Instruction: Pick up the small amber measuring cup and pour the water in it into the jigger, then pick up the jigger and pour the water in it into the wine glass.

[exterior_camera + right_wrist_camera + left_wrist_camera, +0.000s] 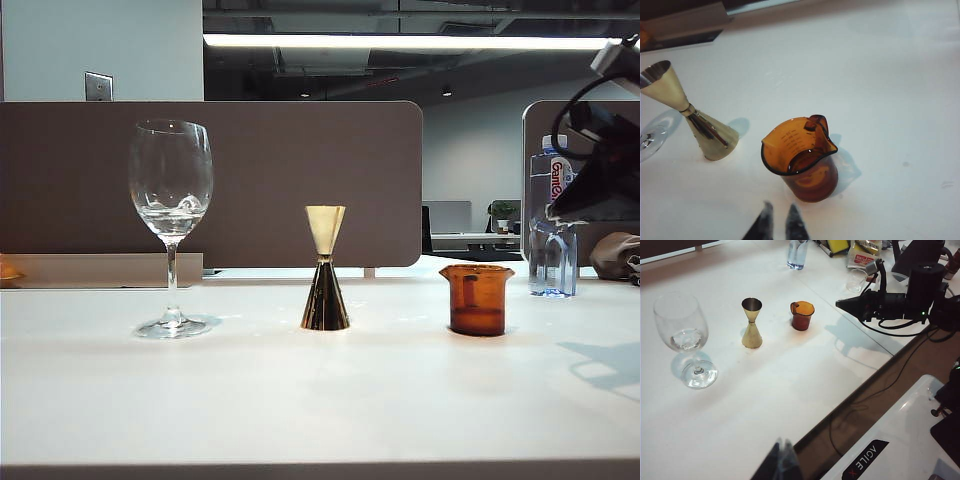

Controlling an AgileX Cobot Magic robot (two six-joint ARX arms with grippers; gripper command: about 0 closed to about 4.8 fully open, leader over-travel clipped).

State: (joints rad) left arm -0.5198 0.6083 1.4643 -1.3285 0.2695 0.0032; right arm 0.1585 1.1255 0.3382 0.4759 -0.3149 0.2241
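While left gripper, right gripper hang jaws over table, partition behind.

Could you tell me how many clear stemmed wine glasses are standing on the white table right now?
1: the wine glass stands at the table's left end in the exterior view, left of the jigger. No other shows.

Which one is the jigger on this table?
On the white table, three vessels stand in a row: wine glass, then the jigger, then an amber cup. It is the middle one, the only gold metal hourglass shape.
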